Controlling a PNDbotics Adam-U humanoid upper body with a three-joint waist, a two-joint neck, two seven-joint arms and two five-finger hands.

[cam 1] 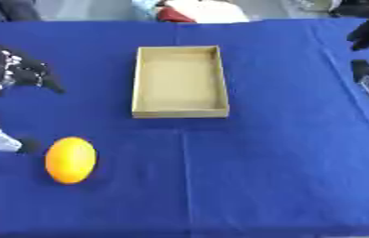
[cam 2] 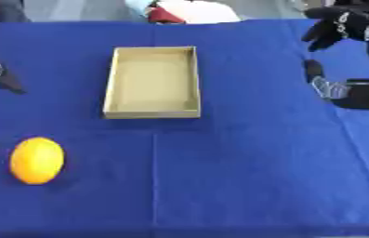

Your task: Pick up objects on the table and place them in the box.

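Note:
A yellow-orange oval fruit (cam 1: 70,159) lies on the blue cloth near the front left. An open tan cardboard box (cam 1: 179,111) stands in the middle toward the back, with nothing inside it. My left hand (cam 1: 4,67) hovers at the left edge, open, its fingers spread above and behind the fruit and its thumb (cam 1: 4,142) just left of the fruit, not touching it. My right hand (cam 2: 365,95) is raised at the far right, open, fingers (cam 2: 338,25) apart, well to the right of the box and holding nothing.
A blue cloth (cam 1: 277,162) covers the whole table. Past the far edge lie red and white things (cam 1: 195,11). The cloth's front edge runs along the bottom of both views.

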